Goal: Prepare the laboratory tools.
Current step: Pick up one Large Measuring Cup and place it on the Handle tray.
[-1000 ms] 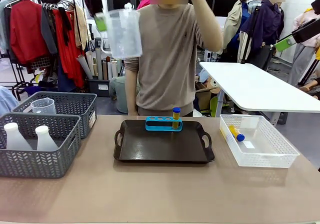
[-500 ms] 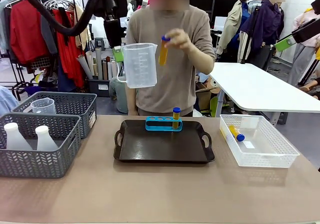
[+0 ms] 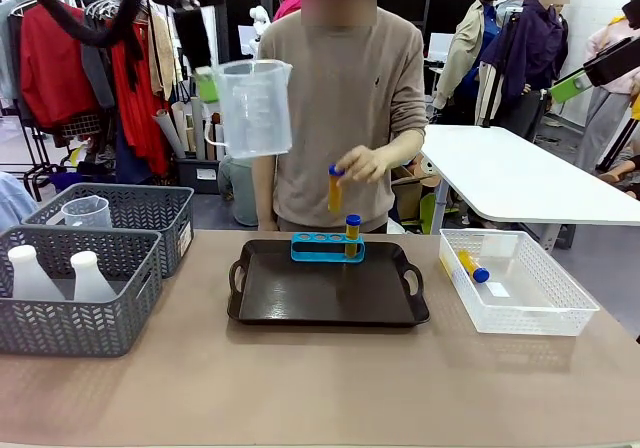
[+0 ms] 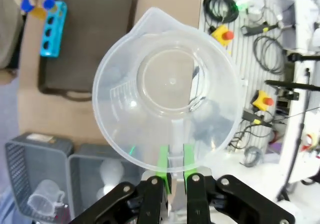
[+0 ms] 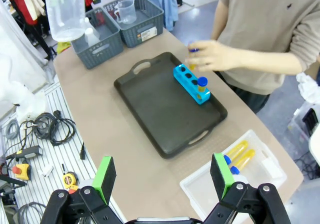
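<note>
1. Left pincer (image 4: pixel 172 160) is clamped on the handle of the beaker (image 3: pixel 255 108), which hangs in the air at the upper left of the front view.
2. Right pincer (image 5: pixel 162 176) stands wide and holds nothing, at the bottom of its wrist view.
3. A hand (image 3: pixel 362 163) holds a tube (image 3: pixel 335 188) just above the rack (image 3: pixel 320 247) at centre; another tube (image 3: pixel 352 230) stands in the rack's rightmost hole.
4. The rack sits at the far edge of the tray (image 3: pixel 330 298) on the counter (image 3: pixel 300 388).
5. Two flasks (image 3: pixel 30 273) stand in the basket (image 3: pixel 70 333) at lower left.

Bright, even light; small glints on the clear beaker (image 4: pixel 150 59); the person's hand (image 5: pixel 214 56) is motion-blurred; wrist-view edges bow.
</note>
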Controlling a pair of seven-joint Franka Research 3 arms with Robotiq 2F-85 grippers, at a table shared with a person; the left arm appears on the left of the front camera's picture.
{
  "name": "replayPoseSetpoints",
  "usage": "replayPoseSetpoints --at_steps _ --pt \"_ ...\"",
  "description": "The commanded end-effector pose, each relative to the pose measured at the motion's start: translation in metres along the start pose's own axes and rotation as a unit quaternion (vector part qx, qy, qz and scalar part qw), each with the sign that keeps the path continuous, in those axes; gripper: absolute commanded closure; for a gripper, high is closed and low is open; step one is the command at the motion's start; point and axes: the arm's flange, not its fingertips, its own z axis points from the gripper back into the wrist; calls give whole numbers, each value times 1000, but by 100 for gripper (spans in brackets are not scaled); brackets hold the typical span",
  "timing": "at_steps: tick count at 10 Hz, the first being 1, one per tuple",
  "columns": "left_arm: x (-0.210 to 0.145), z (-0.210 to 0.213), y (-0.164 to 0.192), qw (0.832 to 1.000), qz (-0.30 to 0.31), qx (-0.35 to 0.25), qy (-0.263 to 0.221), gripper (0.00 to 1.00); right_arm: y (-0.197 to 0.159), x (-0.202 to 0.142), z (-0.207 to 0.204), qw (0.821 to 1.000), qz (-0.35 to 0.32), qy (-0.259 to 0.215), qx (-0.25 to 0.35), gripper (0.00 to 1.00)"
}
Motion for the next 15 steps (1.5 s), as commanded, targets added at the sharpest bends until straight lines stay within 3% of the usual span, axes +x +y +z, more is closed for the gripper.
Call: replayPoseSetpoints --at_steps 1,4,11,15 --pt "-35 12 -13 999 7 36 7 100 0 2 0 1000 6 -11 6 0" --pt "-68 31 -18 991 35 125 37 100 0 2 0 1000 6 -11 6 0" --pt "-63 43 -16 991 40 121 34 100 0 2 0 1000 6 -11 6 0" --pt "31 -64 34 984 -92 77 134 100 0 2 0 1000 6 -11 6 0"
